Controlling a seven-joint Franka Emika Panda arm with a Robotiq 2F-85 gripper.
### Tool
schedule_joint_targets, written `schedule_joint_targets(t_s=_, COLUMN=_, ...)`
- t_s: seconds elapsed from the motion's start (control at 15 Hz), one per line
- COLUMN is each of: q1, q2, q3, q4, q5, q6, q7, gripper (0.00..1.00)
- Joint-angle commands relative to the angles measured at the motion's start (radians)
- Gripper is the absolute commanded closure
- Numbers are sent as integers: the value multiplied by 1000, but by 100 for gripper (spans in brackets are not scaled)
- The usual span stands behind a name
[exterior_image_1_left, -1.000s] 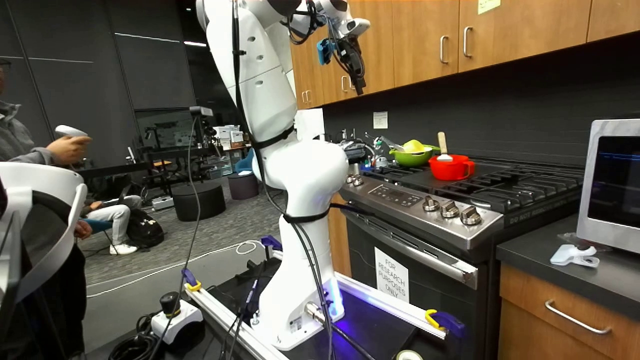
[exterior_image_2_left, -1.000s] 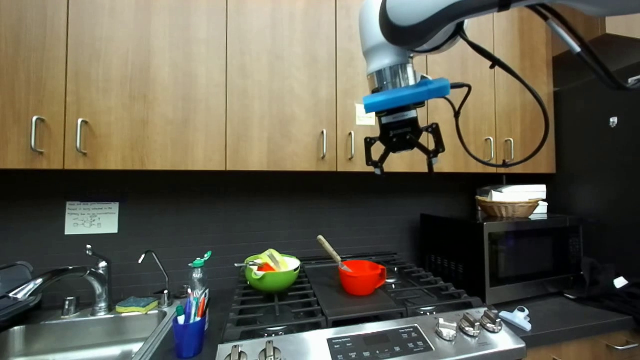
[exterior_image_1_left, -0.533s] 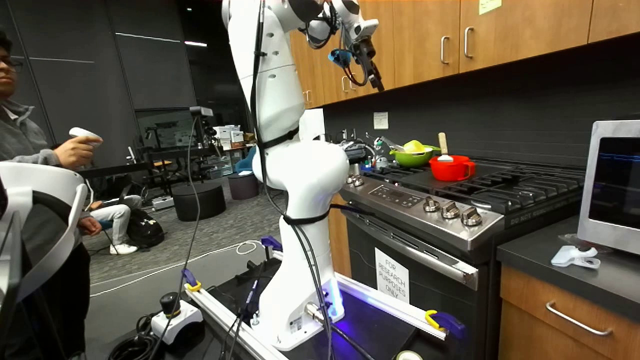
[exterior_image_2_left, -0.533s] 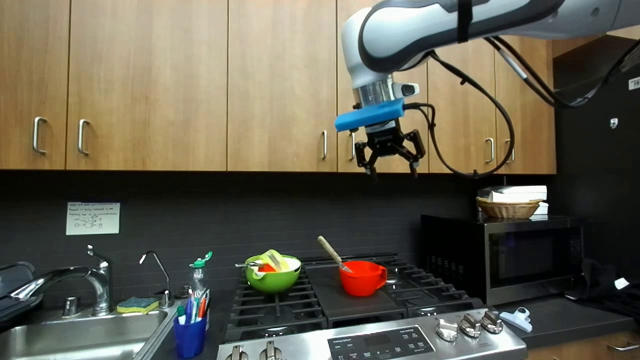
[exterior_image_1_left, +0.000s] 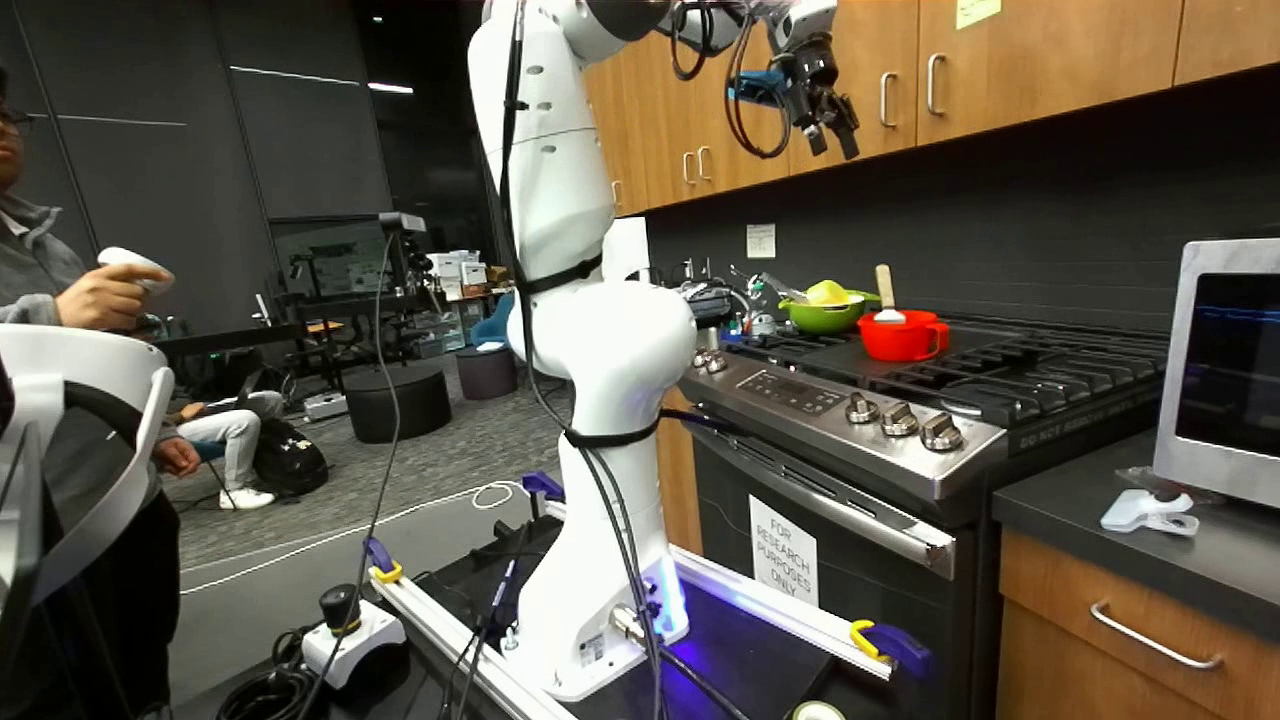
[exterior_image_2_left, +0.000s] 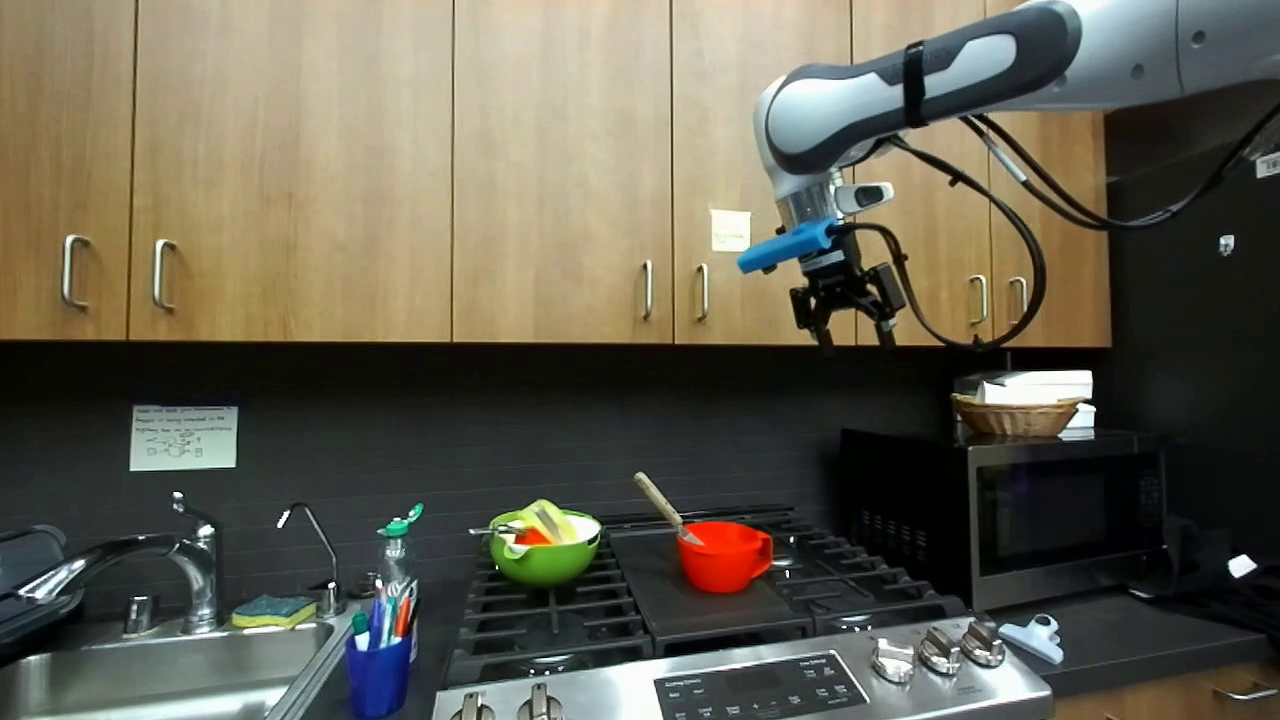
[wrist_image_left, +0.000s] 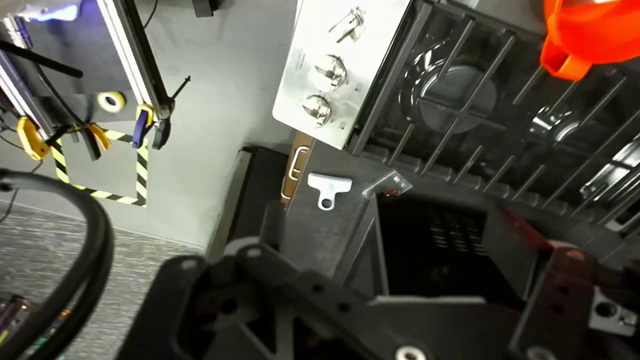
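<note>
1. Black and jointed, the gripper (exterior_image_2_left: 856, 338) hangs well above the level of the stove (exterior_image_2_left: 603, 694); its two fingers (wrist_image_left: 515, 245) are spread wide, with open air between them.
2. In an exterior view, with the gripper at the dial's centre, the red pot (exterior_image_2_left: 722, 562) is at seven o'clock, well below, upright on a flat dark plate (exterior_image_2_left: 715, 618) in the middle of the stove. Its handle points to three o'clock.
3. A spatula (exterior_image_2_left: 664, 506) with a pale handle leans in the red pot, tilted so that its upper end points between ten and eleven.
4. At eight o'clock from the gripper, a green bowl (exterior_image_2_left: 545, 566) sits on the grate (exterior_image_2_left: 490, 625), with yellow and orange items (exterior_image_2_left: 546, 518) piled inside.
5. Between four and five o'clock stands the microwave (exterior_image_2_left: 1060, 520), a woven basket (exterior_image_2_left: 1015, 418) resting on its top.
6. At five o'clock, a white clip (exterior_image_2_left: 1035, 637) lies on the dark counter (exterior_image_2_left: 1120, 637), near the stove's knobs (exterior_image_2_left: 940, 648). In the wrist view it shows close to the centre, while the red pot is cut off at two o'clock.
7. Wooden cabinets (exterior_image_2_left: 560, 170) show behind the gripper, through nine, twelve and three o'clock; how far behind I cannot tell.
8. At nine o'clock in an exterior view, a person (exterior_image_1_left: 40, 265) holds a white controller (exterior_image_1_left: 135, 264).
</note>
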Motion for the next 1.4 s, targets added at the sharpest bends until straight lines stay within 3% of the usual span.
schedule_joint_targets(t_s=0.0, q1=-23, q2=-3, q3=-58, q4=13, q5=-25, q6=-43, q7=94, gripper=0)
schedule_joint_targets(t_s=0.27, q1=-41, q2=0, q3=-102, q4=-29, q5=-75, q6=-65, q7=115, gripper=0)
schedule_joint_targets(t_s=0.53, q1=-55, q2=-4, q3=-166, q4=-80, q5=26, q6=-61, q7=50, gripper=0)
schedule_joint_targets(t_s=0.93, q1=-119, q2=-41, q3=-246, q4=-122, q5=-69, q6=-103, q7=-7, gripper=0)
schedule_joint_targets(t_s=1.07, q1=-147, q2=-40, q3=-282, q4=-111, q5=-26, q6=-119, q7=-13, gripper=0)
schedule_joint_targets(t_s=1.33, q1=-184, q2=-39, q3=-356, q4=-87, q5=170, q6=-124, q7=-95, gripper=0)
